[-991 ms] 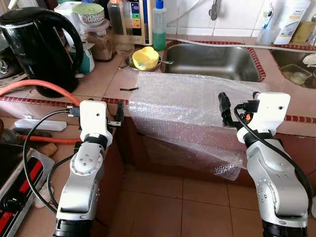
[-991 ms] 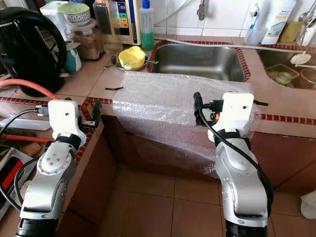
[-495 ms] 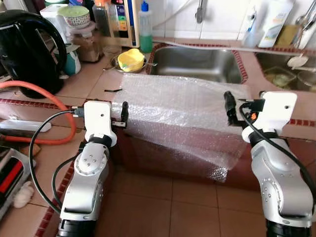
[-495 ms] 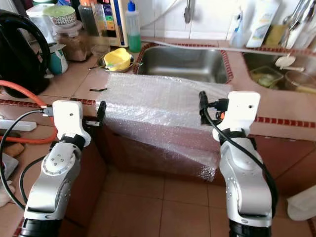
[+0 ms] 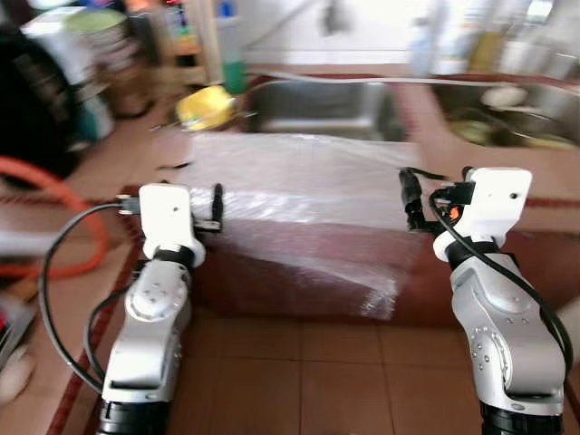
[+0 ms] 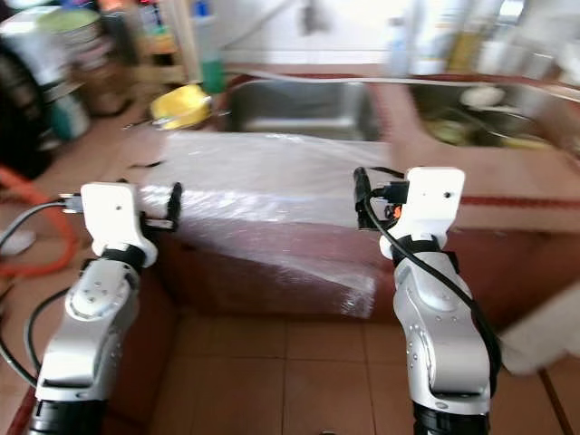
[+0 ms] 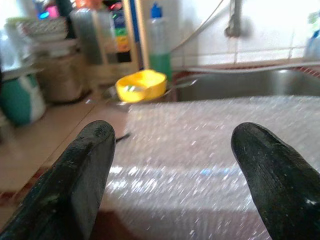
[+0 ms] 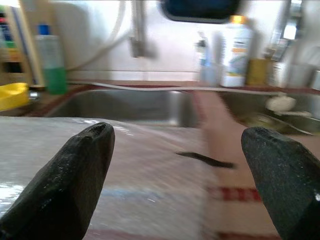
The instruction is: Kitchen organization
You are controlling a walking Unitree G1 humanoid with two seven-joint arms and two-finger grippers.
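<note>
A sheet of clear bubble wrap [image 5: 299, 186] lies on the tiled counter in front of the sink [image 5: 322, 101] and hangs over the counter's front edge. My left gripper [image 5: 216, 207] is at the sheet's left edge, at counter height. It is open, and its black fingers [image 7: 75, 185] stand wide apart with nothing between them. My right gripper [image 5: 412, 201] is at the sheet's right edge, also open, and its fingers [image 8: 285, 180] are spread over the bubble wrap [image 8: 100, 165]. Neither gripper holds the sheet.
A yellow bowl [image 5: 201, 107] and a green soap bottle [image 5: 233, 68] stand left of the sink. A black kettle [image 5: 27, 127] and an orange hose [image 5: 54, 172] are at the far left. A second basin [image 5: 507, 122] with dishes lies to the right. Below is tiled floor [image 5: 308, 381].
The whole picture has slid and blurred, so the camera is moving rightward. My left gripper has come up against the sheet's left edge. Both grippers stay open.
</note>
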